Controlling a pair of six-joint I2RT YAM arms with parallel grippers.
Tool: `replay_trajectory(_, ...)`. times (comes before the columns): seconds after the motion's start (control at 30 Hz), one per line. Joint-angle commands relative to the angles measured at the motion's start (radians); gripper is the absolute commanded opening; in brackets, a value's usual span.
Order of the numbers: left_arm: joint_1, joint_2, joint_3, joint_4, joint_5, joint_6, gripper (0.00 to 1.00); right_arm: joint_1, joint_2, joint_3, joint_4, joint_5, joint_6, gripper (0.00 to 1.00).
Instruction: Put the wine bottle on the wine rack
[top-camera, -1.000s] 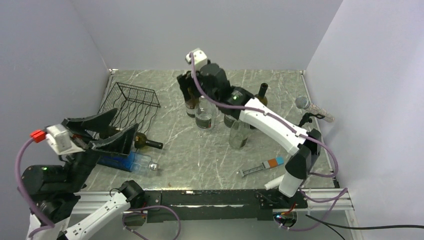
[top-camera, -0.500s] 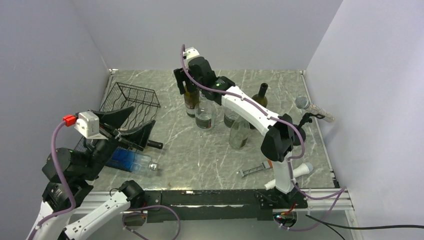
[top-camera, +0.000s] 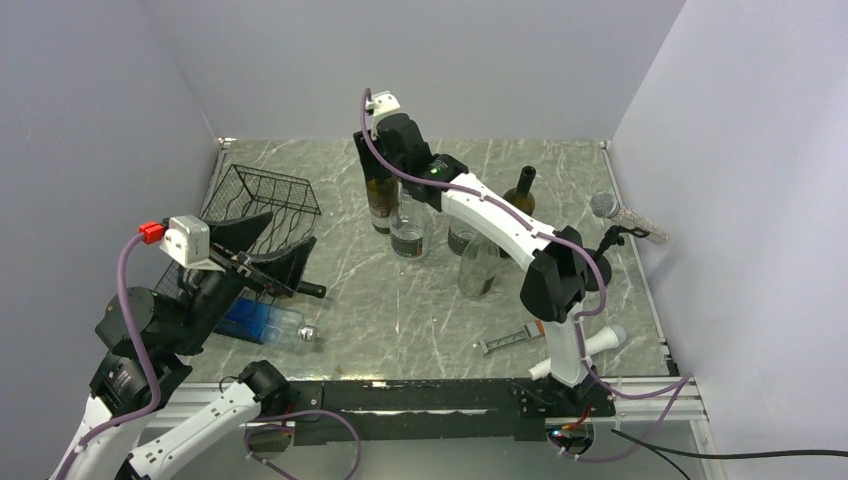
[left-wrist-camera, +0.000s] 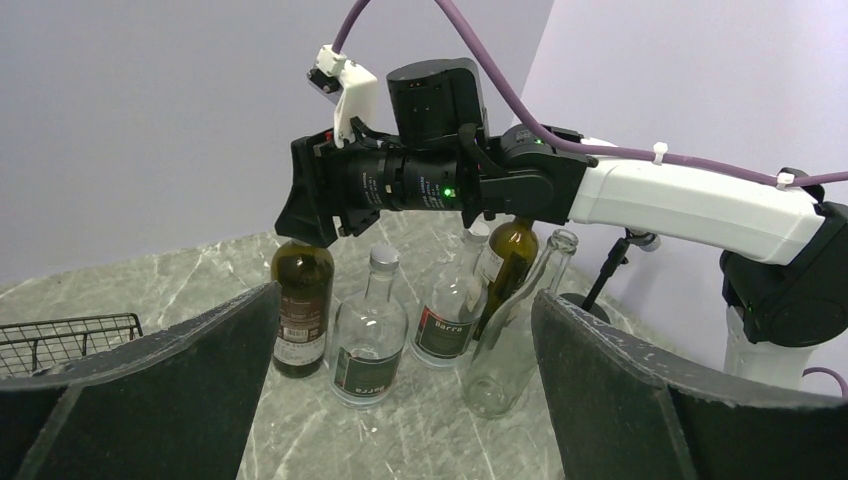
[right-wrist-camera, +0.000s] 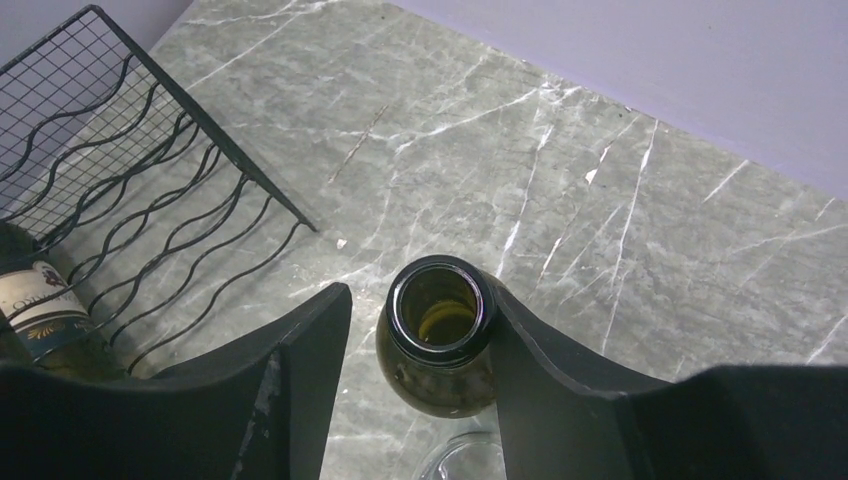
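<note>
The black wire wine rack (top-camera: 265, 205) stands tilted at the left; it also shows in the right wrist view (right-wrist-camera: 130, 230). A dark bottle with a label (right-wrist-camera: 40, 310) lies in it, neck (top-camera: 300, 288) pointing right. A dark brown wine bottle (top-camera: 379, 200) stands upright at the back. My right gripper (top-camera: 372, 155) is open around its neck. In the right wrist view the bottle's mouth (right-wrist-camera: 440, 305) sits between the fingers, touching the right one, with a gap on the left. My left gripper (top-camera: 265, 245) is open and empty, raised beside the rack and facing the bottles (left-wrist-camera: 302, 305).
Two clear "Barra" bottles (top-camera: 411, 228), a tall clear bottle (top-camera: 479, 262) and a dark green bottle (top-camera: 521, 190) stand close to the held-over bottle. A blue plastic bottle (top-camera: 262, 322) lies front left. A microphone (top-camera: 625, 215) stands on the right, a syringe-like tool (top-camera: 510, 340) near the front.
My right gripper has moved down over the dark bottle's neck. My left arm has come down and swung right, closer to the rack.
</note>
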Motion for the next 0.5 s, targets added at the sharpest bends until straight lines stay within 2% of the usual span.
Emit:
replay_trajectory(0.0,-0.004,0.003,0.025,0.006,-0.014,-0.005,0.99,-0.003,0.022,0.029,0.047,0.018,-0.002,0.56)
replay_trajectory(0.1,-0.004,0.011,0.024,0.004,-0.014,0.0,0.99,-0.003,0.037,0.044,0.036,0.019,-0.007,0.41)
replay_trajectory(0.2,-0.003,0.023,0.018,-0.002,-0.016,0.001,0.99,-0.003,0.022,0.044,0.052,-0.049,-0.001,0.0)
replay_trajectory(0.47,-0.003,0.028,0.005,-0.026,-0.057,-0.037,0.99,0.016,-0.022,0.127,0.071,-0.278,0.051,0.0)
